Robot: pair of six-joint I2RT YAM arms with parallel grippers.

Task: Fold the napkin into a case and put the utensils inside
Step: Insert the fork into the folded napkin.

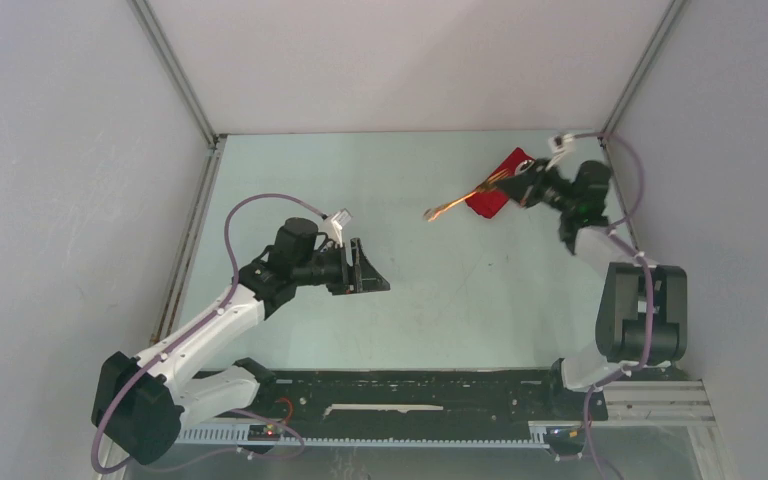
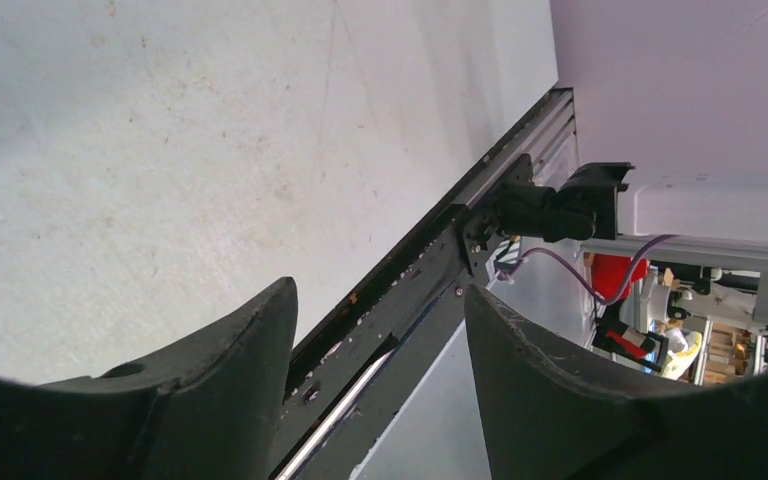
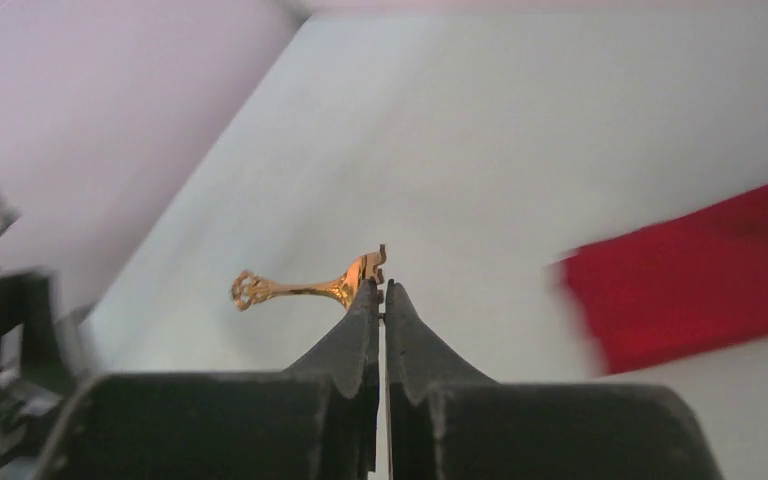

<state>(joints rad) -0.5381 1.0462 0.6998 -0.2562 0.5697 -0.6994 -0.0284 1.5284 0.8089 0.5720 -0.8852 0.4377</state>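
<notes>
The red napkin (image 1: 490,200) lies folded flat at the far right of the table, and shows blurred at the right edge of the right wrist view (image 3: 700,275). My right gripper (image 1: 523,185) hovers at the napkin's right side, shut on one end of a golden utensil (image 1: 455,205). The utensil sticks out leftward over the table. In the right wrist view the gripper (image 3: 381,288) pinches the utensil (image 3: 300,289) at its tips, ornate end free. My left gripper (image 1: 372,268) is open near the table's middle left, its fingers (image 2: 250,350) apart with nothing between them. Another utensil's rounded end shows on the napkin's far end.
A black rail (image 1: 410,400) runs along the near edge between the arm bases. Grey walls with metal corner posts (image 1: 175,70) close in the table on three sides. The right arm's base (image 2: 560,205) shows beyond the left fingers.
</notes>
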